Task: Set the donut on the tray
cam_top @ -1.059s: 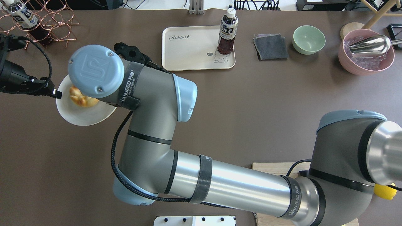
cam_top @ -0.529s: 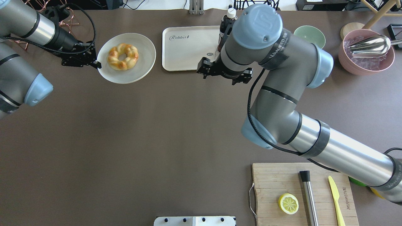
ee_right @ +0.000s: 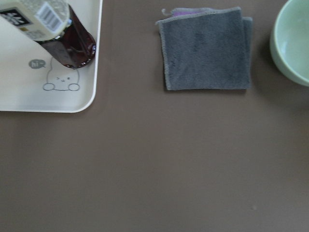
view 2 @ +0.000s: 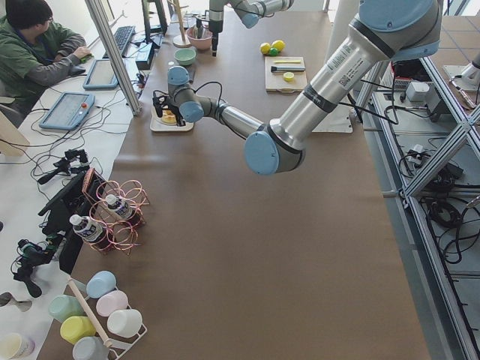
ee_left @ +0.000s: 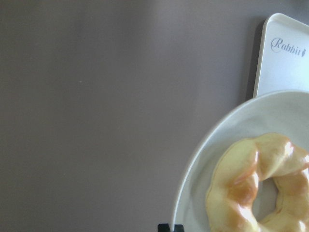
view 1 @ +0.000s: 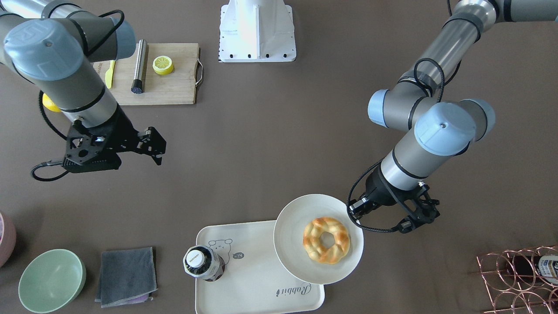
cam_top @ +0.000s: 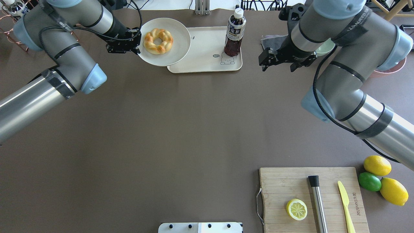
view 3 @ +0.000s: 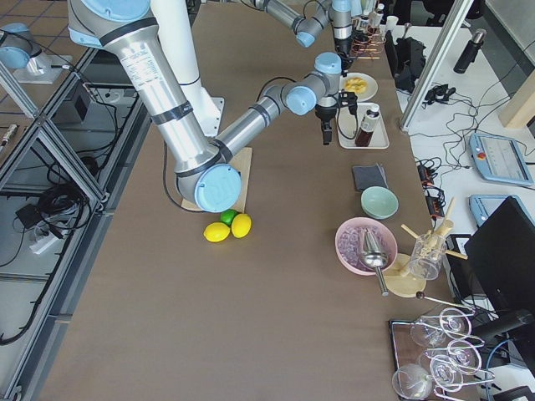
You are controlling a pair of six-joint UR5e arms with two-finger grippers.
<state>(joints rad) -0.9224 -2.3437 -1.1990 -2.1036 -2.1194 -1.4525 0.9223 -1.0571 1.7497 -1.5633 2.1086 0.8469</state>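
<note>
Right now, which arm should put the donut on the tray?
Probably the left. The left gripper holds the plate by its rim, with the donut on it, and the plate overlaps the tray. The right gripper is open and empty, beyond the bottle.

Tray (cam_top: 207, 48): end nearest the left hand (cam_top: 138, 50) hidden under plate (cam_top: 181, 35). Donut (ee_left: 256, 188): far side cut by left wrist view's edge. Left hand's fingertips (ee_left: 164, 227): slivers only, at plate rim. Bottle (ee_right: 58, 29), green bowl (ee_right: 294, 43): cropped in right wrist view.
</note>
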